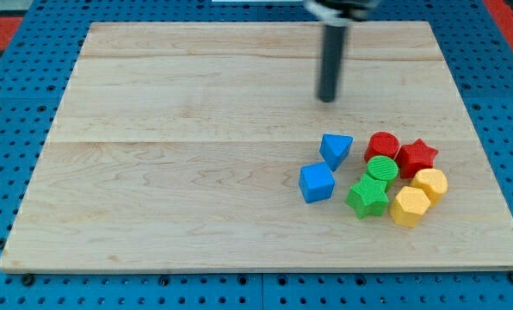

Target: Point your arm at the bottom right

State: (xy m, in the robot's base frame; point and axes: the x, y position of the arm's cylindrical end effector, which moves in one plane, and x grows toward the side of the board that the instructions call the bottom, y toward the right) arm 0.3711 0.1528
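Note:
My tip (327,98) is the lower end of a dark rod that comes down from the view's top, right of centre on the wooden board (153,172). It touches no block. A cluster of blocks lies below and to the right of it: a blue triangle (335,149), a blue cube (316,182), a red cylinder (381,145), a red star (417,157), a green cylinder (381,168), a green star (367,197), a yellow cylinder-like block (430,183) and a yellow hexagon (409,207). The blue triangle is the nearest block to the tip.
The board rests on a blue perforated table (7,86). A red strip (510,21) shows at the view's top right corner, another red strip (3,19) at the top left.

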